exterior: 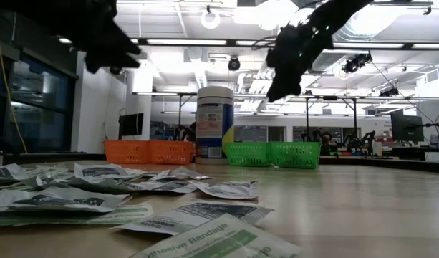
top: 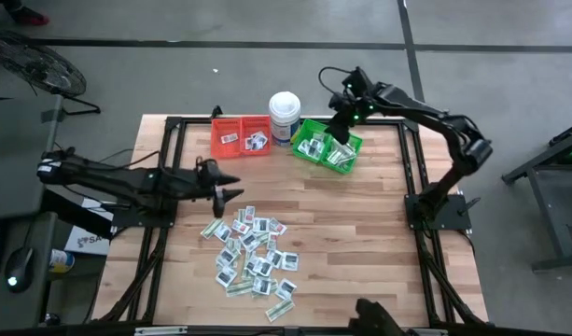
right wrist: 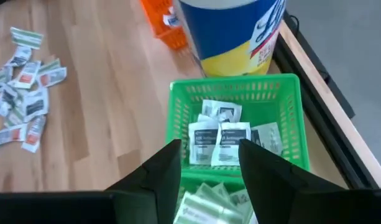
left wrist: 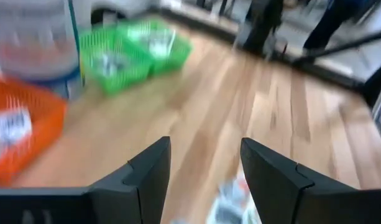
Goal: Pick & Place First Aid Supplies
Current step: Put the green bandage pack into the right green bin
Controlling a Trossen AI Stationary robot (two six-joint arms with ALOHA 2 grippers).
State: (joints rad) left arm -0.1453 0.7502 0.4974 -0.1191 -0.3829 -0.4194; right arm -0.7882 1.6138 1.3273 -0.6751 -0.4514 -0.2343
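Note:
The first aid supplies lie as a loose pile of small white and green-white packets (top: pixel 253 252) flat on the wooden table, near its near edge (exterior: pixel 97 190). More packets lie in the green bins (top: pixel 327 147): white square ones (right wrist: pixel 220 138) in one compartment, green strips (right wrist: pixel 212 208) in the other. My right gripper (right wrist: pixel 210 149) hovers open and empty above the green bins (top: pixel 338 129). My left gripper (top: pixel 235 187) is open and empty, held level above the table just beyond the pile's far edge, pointing right (left wrist: pixel 206 149).
Two red bins (top: pixel 241 137) holding a few packets stand at the far edge, with a tall white tub (top: pixel 285 114) between them and the green bins. Bare wood (top: pixel 369 233) stretches to the right of the pile. Black frame rails (top: pixel 411 168) border the table.

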